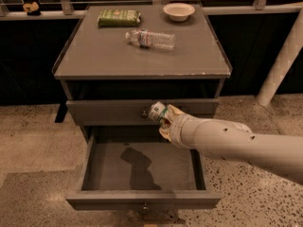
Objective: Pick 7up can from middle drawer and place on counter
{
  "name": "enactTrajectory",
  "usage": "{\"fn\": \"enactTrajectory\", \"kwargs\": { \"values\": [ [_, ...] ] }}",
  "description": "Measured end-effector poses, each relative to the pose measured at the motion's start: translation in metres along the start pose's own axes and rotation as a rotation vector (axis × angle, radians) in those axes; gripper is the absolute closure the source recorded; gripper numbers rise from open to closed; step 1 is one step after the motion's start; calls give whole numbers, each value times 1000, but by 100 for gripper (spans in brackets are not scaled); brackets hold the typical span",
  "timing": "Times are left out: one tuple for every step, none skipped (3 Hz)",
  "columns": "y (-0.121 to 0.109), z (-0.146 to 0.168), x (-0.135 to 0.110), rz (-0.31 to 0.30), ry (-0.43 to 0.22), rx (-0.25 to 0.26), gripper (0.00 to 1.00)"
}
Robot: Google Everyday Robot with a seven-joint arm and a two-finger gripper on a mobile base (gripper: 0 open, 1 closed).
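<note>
The claw (163, 119) is gripping the 7up can (156, 111), with its fingers clamped around it. The can is sticking out of the far left tip of the claw, tilted. It is hanging in the air above the open middle drawer (142, 200), in front of the upper drawer front (109, 112).

To do this step well, I think the arm (227, 141) needs to lift higher than the near edge of the bench (142, 72). Then it should reach over the bare near part, well away from the water bottle (150, 39), and set the can down standing up.
</note>
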State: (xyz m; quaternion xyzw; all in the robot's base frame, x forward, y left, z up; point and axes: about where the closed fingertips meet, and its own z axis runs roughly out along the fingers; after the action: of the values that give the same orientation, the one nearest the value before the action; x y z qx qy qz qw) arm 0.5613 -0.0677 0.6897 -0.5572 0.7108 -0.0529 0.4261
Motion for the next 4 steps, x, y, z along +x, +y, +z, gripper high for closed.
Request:
{"fn": "enactTrajectory", "kwargs": {
  "values": [
    [-5,-7,4,9,3,16,100],
    [-13,-13,-1,-16,1,31,100],
    [-50,-38,-20,-83,-10,106,100],
    [-95,-73,-43,-142,-28,196,100]
  ]
}}
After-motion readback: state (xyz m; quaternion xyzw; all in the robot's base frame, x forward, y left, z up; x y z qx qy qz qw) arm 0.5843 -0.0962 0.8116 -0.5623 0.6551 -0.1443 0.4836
